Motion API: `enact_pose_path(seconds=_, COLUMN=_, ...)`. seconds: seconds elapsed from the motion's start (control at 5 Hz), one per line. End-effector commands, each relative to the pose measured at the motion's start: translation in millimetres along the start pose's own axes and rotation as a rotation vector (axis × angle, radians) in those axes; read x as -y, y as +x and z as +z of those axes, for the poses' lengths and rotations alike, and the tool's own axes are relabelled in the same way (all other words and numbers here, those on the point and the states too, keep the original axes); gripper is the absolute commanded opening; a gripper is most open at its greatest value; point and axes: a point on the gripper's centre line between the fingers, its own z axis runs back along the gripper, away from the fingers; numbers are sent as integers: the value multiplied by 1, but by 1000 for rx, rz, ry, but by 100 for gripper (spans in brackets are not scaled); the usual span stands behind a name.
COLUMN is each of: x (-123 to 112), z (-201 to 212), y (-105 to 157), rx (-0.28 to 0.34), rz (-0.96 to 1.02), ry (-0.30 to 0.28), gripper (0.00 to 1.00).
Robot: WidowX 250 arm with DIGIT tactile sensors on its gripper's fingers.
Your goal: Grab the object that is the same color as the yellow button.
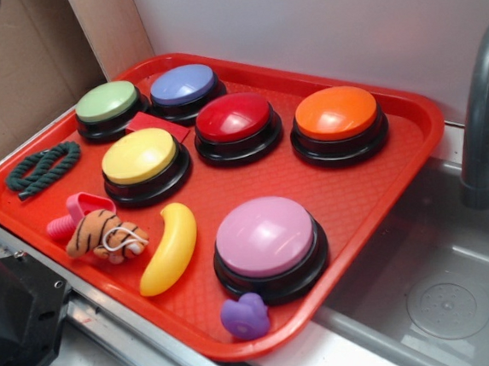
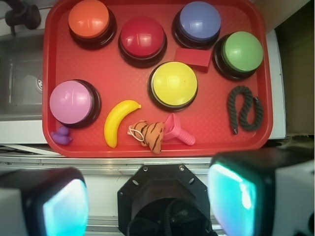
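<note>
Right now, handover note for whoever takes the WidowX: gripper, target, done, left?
Gripper: open and empty, fingers wide apart, held high above the near edge of the red tray.
Toy banana: lies flat on the tray, untouched, between the plush tiger and the pink button, just in front of the yellow button.
Done: nothing yet.
Left: descend over the banana, close on it, lift. Probably best to keep clear of the tiger right beside it.

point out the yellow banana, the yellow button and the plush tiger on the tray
yellow banana (image 1: 169, 248): exterior view, middle of its curved body
yellow button (image 2: 173, 84): wrist view, centre of the domed top
plush tiger (image 1: 105, 234): exterior view, on its striped back
</note>
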Motion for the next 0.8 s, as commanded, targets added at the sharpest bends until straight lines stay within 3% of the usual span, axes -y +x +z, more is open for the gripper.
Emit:
enact_pose_path(seconds=0.0, x=0, z=0, y=0, rx=0, rz=0, ry=0, gripper=100)
enact_pose_path(seconds=0.2, x=-1, z=-18, y=5, rx=-27, rz=229, ry=-36, gripper=100)
enact_pose_path(seconds=0.6, x=-3, z=-71, y=25, rx=-97, rz=620, ry=-34, gripper=100)
